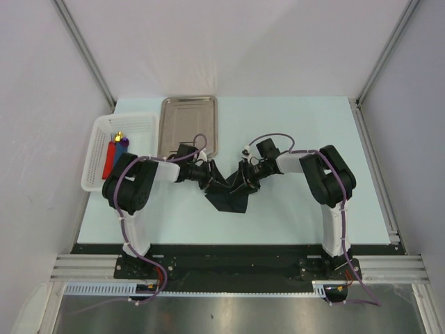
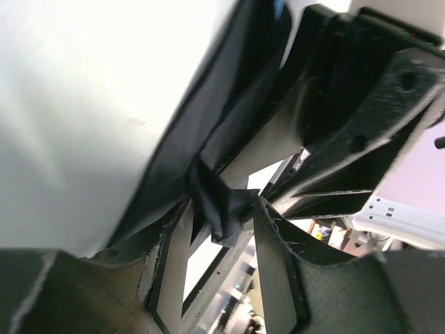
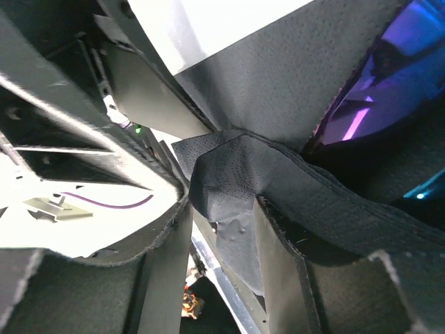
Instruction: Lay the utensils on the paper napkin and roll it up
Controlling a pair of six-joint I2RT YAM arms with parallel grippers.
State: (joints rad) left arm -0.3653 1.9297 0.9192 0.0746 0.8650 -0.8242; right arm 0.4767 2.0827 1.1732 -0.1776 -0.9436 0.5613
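The black paper napkin (image 1: 228, 200) lies crumpled mid-table, with its far part lifted between my two grippers. My left gripper (image 1: 208, 182) comes at it from the left and my right gripper (image 1: 240, 184) from the right. In the left wrist view a hanging fold of the napkin (image 2: 208, 118) sits between the tips of the left gripper (image 2: 222, 202), whose jaws stand apart. In the right wrist view a fold of the napkin (image 3: 278, 90) sits between the fingertips of the right gripper (image 3: 221, 205), also parted. A purple utensil (image 3: 379, 97) shows under the raised napkin.
A shiny steel tray (image 1: 188, 125) sits behind the left gripper. At the left edge a white basket (image 1: 97, 174) holds a flat red piece (image 1: 109, 158) and a blue piece (image 1: 124, 145). The two grippers are almost touching each other.
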